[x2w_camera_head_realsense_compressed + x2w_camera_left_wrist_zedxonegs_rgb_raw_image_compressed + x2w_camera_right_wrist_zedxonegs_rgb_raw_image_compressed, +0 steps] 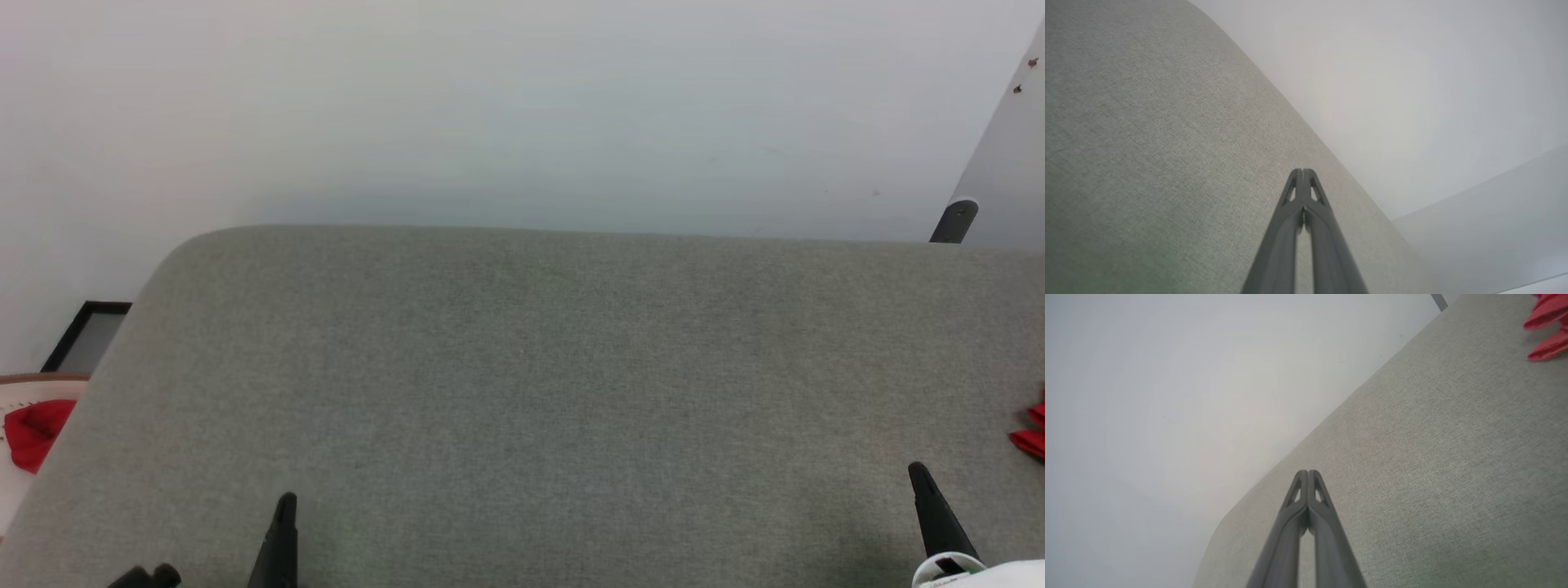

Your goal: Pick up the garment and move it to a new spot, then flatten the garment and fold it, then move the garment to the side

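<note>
While your left gripper (285,501) and right gripper (917,471) hover over the grey cushion (522,367) with fingers pressed together on nothing, the garment (1034,429) shows as red folds at the cushion's right edge, likely soft, light and limp, so pinch a raised fold.

Bright, diffuse, even illumination.
Lit softly from above; shadowed faintly on the wall (522,98) just behind the grey surface (522,367). Focused sharply on the fabric weave in the wrist views; blurred toward the base of the left end effector (1303,171) and right end effector (1307,473); curved by wide-angle distortion at the surface's edge.
</note>
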You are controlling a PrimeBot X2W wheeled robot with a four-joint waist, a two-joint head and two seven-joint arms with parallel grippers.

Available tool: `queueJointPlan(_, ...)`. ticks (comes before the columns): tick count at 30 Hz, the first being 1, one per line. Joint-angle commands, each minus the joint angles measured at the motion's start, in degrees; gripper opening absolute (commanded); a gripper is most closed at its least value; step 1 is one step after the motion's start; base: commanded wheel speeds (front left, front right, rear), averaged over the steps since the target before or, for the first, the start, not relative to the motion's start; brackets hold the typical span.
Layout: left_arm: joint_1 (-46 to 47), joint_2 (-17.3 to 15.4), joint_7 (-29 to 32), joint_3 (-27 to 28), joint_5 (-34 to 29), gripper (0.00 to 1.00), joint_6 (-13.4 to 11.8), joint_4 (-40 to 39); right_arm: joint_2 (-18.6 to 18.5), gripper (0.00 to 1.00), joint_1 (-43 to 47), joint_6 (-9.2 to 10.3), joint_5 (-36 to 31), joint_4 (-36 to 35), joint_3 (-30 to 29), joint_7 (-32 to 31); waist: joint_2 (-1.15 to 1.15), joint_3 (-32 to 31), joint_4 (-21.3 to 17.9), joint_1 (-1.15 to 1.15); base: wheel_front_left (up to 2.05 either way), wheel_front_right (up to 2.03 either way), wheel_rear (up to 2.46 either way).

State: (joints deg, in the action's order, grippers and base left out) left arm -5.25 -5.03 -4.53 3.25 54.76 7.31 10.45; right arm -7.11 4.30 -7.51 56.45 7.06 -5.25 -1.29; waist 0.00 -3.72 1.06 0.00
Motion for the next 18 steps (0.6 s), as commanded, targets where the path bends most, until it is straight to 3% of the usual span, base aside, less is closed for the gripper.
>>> queueJointPlan(1, 1.6, -0.1, 0.4, 0.3, 1.6, 0.00, 0.1, -0.4, -0.1, 0.00, -1.6, 0.01, 1.4, -0.4, -0.3, -0.2, 0.00, 0.1, 0.0, 0.00, 0.00, 0.00, 0.00)
queueJointPlan(18, 4.5, 0.5, 3.4, 1.2, 11.5, 0.00, 0.2, 0.6, 1.1, 0.00, -4.2, 0.01, 10.9, 1.6, -0.7, -1.6, 0.00, 0.9, -0.2, 0.00, 0.00, 0.00, 0.00)
